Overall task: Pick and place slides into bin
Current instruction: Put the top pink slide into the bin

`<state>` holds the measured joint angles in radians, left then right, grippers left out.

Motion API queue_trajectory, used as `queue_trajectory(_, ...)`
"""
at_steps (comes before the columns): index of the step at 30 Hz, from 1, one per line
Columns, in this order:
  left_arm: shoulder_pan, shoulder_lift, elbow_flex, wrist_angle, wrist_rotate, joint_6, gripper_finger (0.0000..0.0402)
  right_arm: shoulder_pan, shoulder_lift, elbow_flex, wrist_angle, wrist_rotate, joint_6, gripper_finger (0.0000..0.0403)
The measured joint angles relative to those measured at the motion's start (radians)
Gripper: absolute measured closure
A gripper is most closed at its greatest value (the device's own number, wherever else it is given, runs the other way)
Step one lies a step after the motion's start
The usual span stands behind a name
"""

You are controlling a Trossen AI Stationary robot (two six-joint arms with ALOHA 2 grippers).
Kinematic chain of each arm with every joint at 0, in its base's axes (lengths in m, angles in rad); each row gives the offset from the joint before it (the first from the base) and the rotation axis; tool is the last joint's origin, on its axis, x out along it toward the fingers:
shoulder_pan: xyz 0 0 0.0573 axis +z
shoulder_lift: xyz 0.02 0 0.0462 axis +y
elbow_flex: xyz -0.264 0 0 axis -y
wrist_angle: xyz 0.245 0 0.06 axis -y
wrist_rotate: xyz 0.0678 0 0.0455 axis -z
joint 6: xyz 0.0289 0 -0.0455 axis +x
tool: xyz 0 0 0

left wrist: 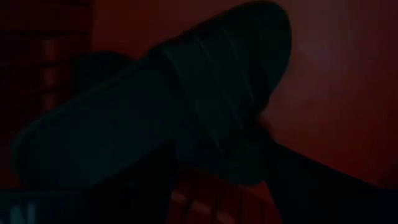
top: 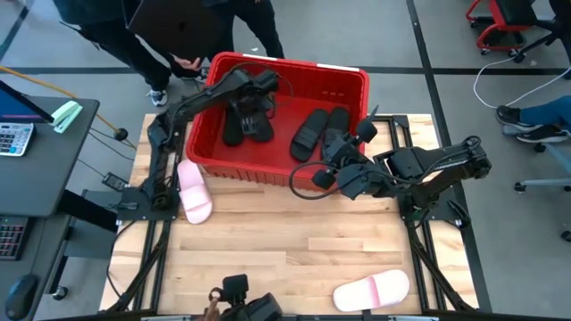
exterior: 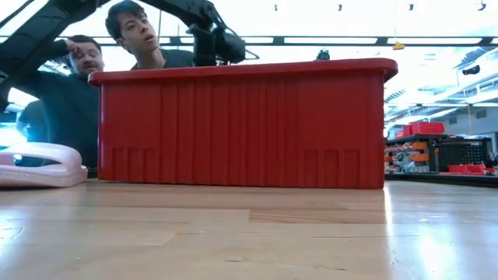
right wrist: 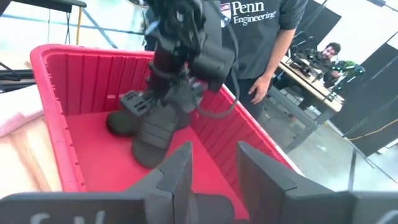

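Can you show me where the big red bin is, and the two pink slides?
bin [top: 357, 75]: high view, far rim.
pink slide beside the bin [top: 194, 191]: high view, its strap.
pink slide near the table's front edge [top: 372, 291]: high view, its strap.

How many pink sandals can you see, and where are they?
2. One pink slide lies on the table beside the red bin's front-left corner; the other pink slide lies near the table's front edge, right of centre. More could be hidden.

Four black slides [top: 314, 130], two pink slides [top: 193, 191], one bin [top: 343, 76]

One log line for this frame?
left gripper: in bin, on black slides | right gripper: open, at bin rim | pink slides: on table
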<state>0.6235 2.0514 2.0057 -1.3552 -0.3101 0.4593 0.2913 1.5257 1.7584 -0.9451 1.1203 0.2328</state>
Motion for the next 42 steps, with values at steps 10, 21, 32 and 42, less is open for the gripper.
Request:
queue_trajectory(10, 0.013, -0.037, 0.001, 0.044, 0.177, 0.018, 0.0171, 0.0, 0.0, 0.0, 0.0, -0.049, 0.029, 0.0275)
queue_trajectory(21, -0.021, -0.05, -0.001, 0.052, 0.181, -0.087, 0.0171, 0.0, 0.0, 0.0, -0.017, -0.068, 0.024, 0.0275)
queue_trajectory(32, -0.225, -0.292, 0.001, 0.01, 0.184, -0.318, 0.0171, 0.0, 0.0, 0.0, -0.028, -0.089, 0.044, 0.0275)
queue_trajectory(42, -0.531, -0.443, 0.001, -0.185, 0.171, -0.718, 0.0173, 0.0, 0.0, 0.0, -0.034, -0.097, 0.069, 0.0275)
